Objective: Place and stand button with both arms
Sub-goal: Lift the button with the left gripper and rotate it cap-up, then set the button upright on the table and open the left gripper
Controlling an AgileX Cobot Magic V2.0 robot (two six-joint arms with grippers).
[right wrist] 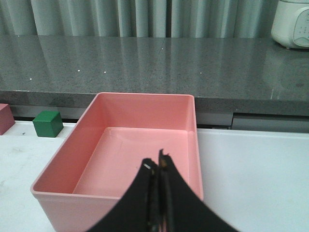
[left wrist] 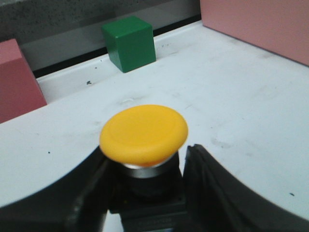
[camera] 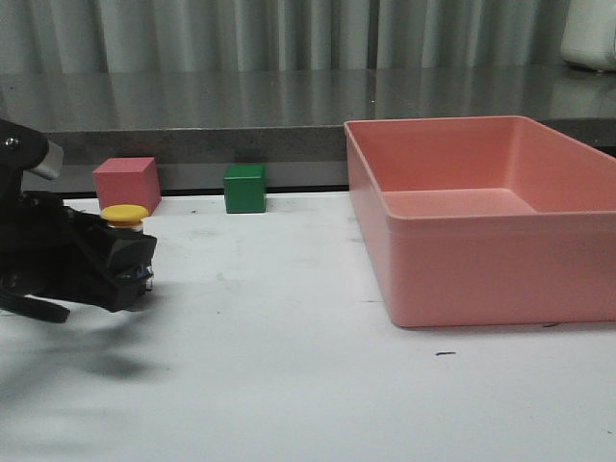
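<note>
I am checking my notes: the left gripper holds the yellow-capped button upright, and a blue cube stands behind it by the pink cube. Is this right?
Not quite: the cube is green, not blue, as the front view shows. The left gripper does hold the button upright, near the pink cube.

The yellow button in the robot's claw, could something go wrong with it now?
Maybe. The left claw pinches only the dark body of the button, so it might tip or slip when let go. It seems to sit near the left edge of the front view, so a tumble could roll it out of view. The right claw is shut, far away in front of the pink bin, so it can't help steady it yet.
</note>
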